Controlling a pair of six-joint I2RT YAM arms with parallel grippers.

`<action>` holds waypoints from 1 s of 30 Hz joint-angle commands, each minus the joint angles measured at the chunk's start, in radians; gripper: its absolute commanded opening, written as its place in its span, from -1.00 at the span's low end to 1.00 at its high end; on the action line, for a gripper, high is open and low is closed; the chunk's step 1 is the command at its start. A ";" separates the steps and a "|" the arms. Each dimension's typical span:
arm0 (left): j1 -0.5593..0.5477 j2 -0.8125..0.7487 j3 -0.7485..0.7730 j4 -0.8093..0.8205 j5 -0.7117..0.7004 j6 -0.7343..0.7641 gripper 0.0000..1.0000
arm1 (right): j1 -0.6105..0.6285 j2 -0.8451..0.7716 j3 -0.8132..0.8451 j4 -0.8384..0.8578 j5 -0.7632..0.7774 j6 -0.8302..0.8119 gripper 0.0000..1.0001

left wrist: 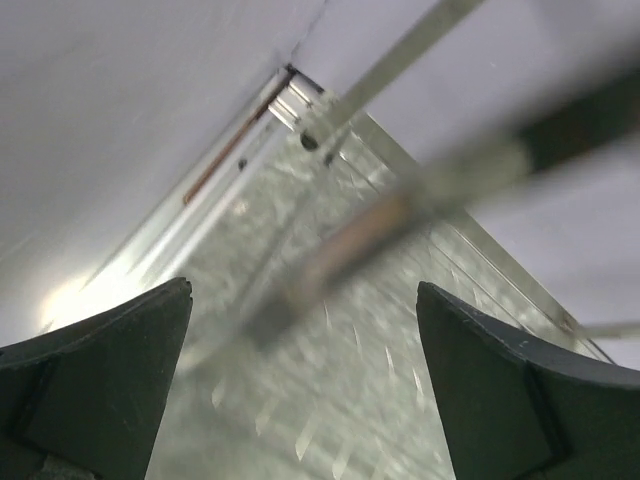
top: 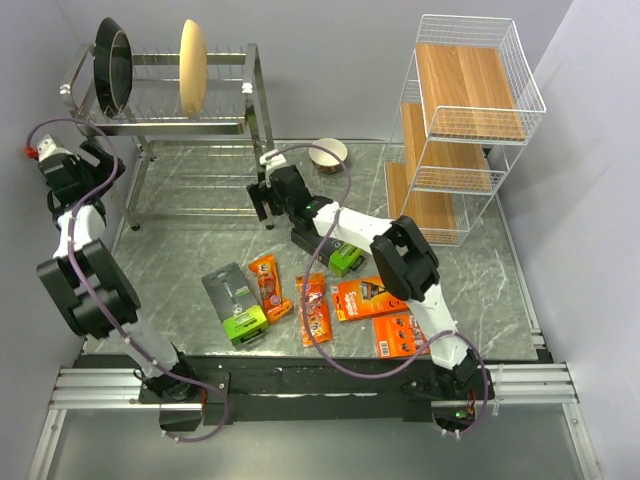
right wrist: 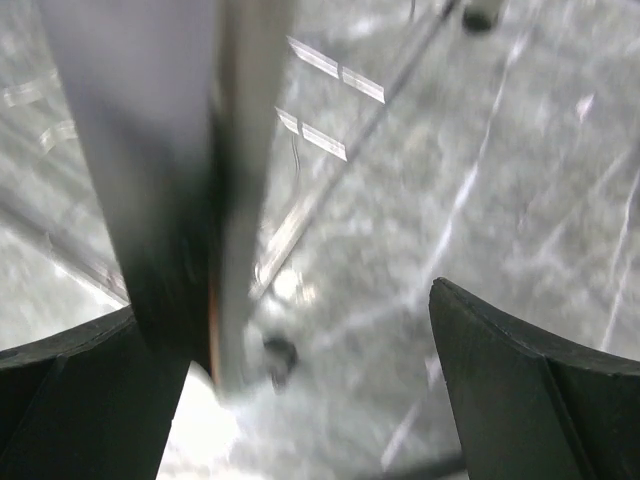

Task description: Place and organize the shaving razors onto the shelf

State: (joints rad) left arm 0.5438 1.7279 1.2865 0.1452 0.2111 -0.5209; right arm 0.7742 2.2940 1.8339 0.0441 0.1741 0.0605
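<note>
Both arms rise from the bottom edge of the top view. The right arm (top: 405,265) folds at a dark elbow right of centre, and its white forearm runs up-left across the marbled table (top: 180,235). The left arm (top: 85,290) bends at the left edge and climbs toward the upper left corner.

All six razor packs lie flat on the table in the lower middle. The two flat orange cards (top: 400,335) are nearest, at lower right. The two narrow orange blister packs (top: 314,308) lie left of them, and a dark grey box (top: 235,305) with a lime-green end lies farther left. The second grey box (top: 345,260) is partly hidden under the right forearm.

The right gripper (right wrist: 285,300) sits just beside the front right leg of the steel dish rack (top: 170,125), fingers spread wide and holding nothing. A blurred upright bar crosses its wrist view close by one finger; I cannot tell whether they touch. The left gripper (left wrist: 303,290) sits at the rack's left end, fingers likewise wide apart with nothing between them, and blurred bars slant across its view.

Farther up, a small bowl (top: 328,155) sits near centre. The wire shelf (top: 470,90) stands at upper right, well apart from the packs.
</note>
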 commanded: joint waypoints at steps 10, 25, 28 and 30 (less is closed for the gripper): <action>-0.017 -0.661 -0.272 -0.356 0.106 -0.145 0.99 | -0.016 -0.722 -0.419 -0.122 0.027 0.010 1.00; -0.784 -0.506 -0.014 -0.180 0.578 0.153 0.99 | -0.203 -1.366 -0.752 -0.558 0.238 0.150 0.93; -0.936 -0.347 0.135 -0.220 0.529 0.222 0.99 | -0.315 -1.378 -0.771 -0.504 0.265 0.128 0.83; -1.011 -0.274 0.223 -0.217 0.490 0.219 0.99 | -0.335 -1.381 -0.789 -0.425 0.280 0.104 0.79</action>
State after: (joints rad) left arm -0.3454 1.3388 1.3716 -0.0914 0.7303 -0.3893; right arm 0.4831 0.9260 1.0672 -0.4763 0.3923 0.1860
